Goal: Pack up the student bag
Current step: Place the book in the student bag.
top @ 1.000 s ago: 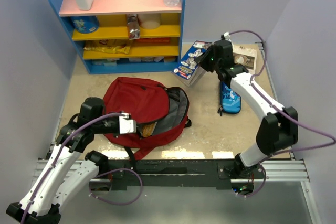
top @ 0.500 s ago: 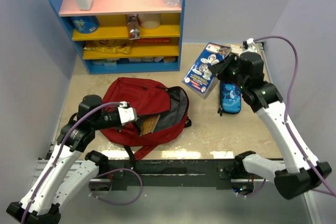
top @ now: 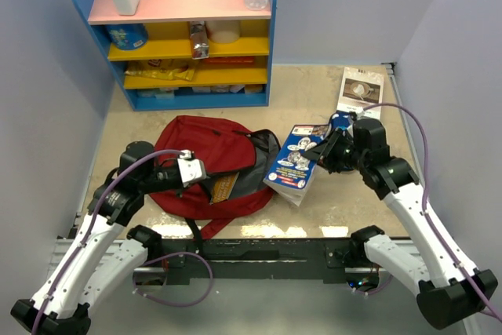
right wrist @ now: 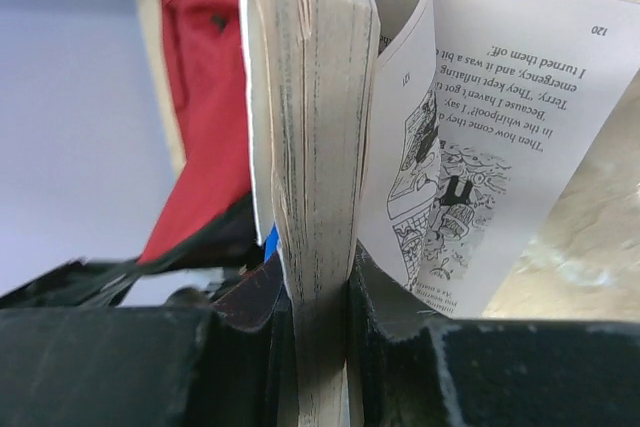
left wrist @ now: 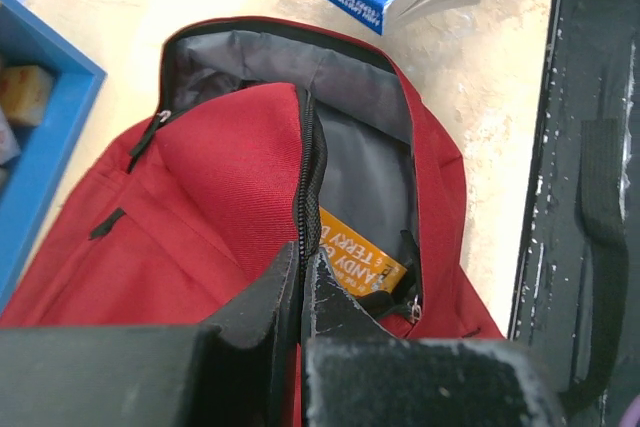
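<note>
The dark red student bag [top: 205, 156] lies open on the table, its grey lining facing right. An orange book [top: 223, 187] sits inside it and also shows in the left wrist view [left wrist: 358, 263]. My left gripper [top: 202, 177] is shut on the bag's zipper edge [left wrist: 308, 197] and holds the opening up. My right gripper [top: 323, 154] is shut on a blue-covered paperback [top: 292, 164], held just right of the bag's mouth. In the right wrist view the paperback's page block [right wrist: 315, 177] stands between the fingers, one page [right wrist: 470, 137] fanned loose, the bag [right wrist: 205, 87] behind.
A blue pencil case [top: 342, 121] lies behind my right gripper, mostly hidden. A white booklet [top: 361, 88] lies at the back right. A blue shelf unit [top: 184, 29] with bottles and packets stands at the back. A black rail [top: 267, 249] runs along the near edge.
My right gripper has carried the paperback from the back right down and left to the bag's opening. The left gripper holds the bag's edge as before.
</note>
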Controlling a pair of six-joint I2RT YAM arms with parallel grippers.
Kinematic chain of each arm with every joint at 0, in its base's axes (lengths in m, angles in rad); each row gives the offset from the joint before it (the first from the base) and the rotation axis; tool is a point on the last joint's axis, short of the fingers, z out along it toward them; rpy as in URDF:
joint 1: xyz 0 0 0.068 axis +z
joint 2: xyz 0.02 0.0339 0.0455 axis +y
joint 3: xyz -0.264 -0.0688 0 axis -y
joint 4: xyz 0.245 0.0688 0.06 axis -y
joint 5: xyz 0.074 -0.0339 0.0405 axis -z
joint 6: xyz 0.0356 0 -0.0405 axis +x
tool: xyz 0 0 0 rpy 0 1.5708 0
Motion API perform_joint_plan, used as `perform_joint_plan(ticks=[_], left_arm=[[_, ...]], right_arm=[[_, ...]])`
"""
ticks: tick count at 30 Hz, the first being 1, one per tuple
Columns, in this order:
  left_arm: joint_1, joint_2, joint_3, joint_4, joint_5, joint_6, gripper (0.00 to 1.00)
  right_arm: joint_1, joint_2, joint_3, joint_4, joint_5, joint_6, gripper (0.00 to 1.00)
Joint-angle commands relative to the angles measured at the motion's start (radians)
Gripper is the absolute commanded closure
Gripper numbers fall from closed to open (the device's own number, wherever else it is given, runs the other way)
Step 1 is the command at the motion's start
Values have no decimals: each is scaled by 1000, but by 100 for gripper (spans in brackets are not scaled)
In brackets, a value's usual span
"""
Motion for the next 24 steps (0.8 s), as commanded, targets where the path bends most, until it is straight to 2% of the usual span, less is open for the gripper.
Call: perform_joint_plan(ticks=[1, 6, 11, 16, 24], left_arm=[[6, -18, -38, 59, 52, -29, 100], [5, -24, -45, 82, 92, -56, 100], [5, -29, -15, 101, 95, -66, 100], [3, -21, 21, 110, 148, -92, 100], [5, -29, 48, 34, 237, -64, 100]], right_arm=[[-1, -79, -73, 138, -167, 123, 91], [25, -81, -169, 216, -184, 184, 93], [117, -52, -202, 261, -127, 218, 94], [218, 33, -246, 406, -98, 294, 94], [262, 197, -268, 627, -86, 379, 95]])
